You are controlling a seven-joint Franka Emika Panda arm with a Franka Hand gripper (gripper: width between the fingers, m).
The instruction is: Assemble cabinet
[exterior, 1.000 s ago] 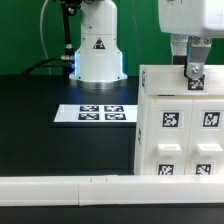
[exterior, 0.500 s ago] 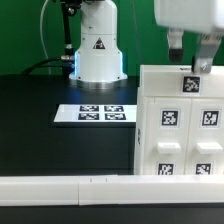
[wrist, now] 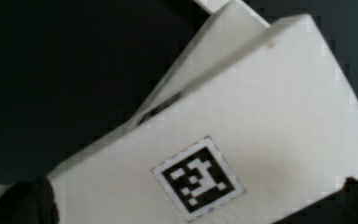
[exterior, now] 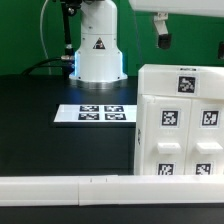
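A: Quick pass. Your gripper [exterior: 190, 28] sits above the cabinet [exterior: 180, 125], mostly cut off at the frame's top edge. Both fingers show in the exterior view, and the jaws stand wide apart with nothing between them.

B: Where's the cabinet?

A: On the black worktop [exterior: 40, 100], at the exterior view's right, standing free, just beside the marker board [exterior: 92, 113] and behind the long white rail [exterior: 60, 188].

B: Risks?

A: You come down off-centre and a finger clips the top panel's edge. That could shove or tip the box toward the marker board. The wrist view shows the white top with its tag [wrist: 201, 177] running at a slant, so if you close like that I'd expect a skewed grab that lets the part twist or slip. Smooth plastic, probably little friction.

B: Looks?

A: Big white box, glossy, square black-and-white tags on top and on the front. Raised rectangular handles on the front face [exterior: 168, 152]. The top panel sits askew on the box below, and I can't tell if it's fully seated.
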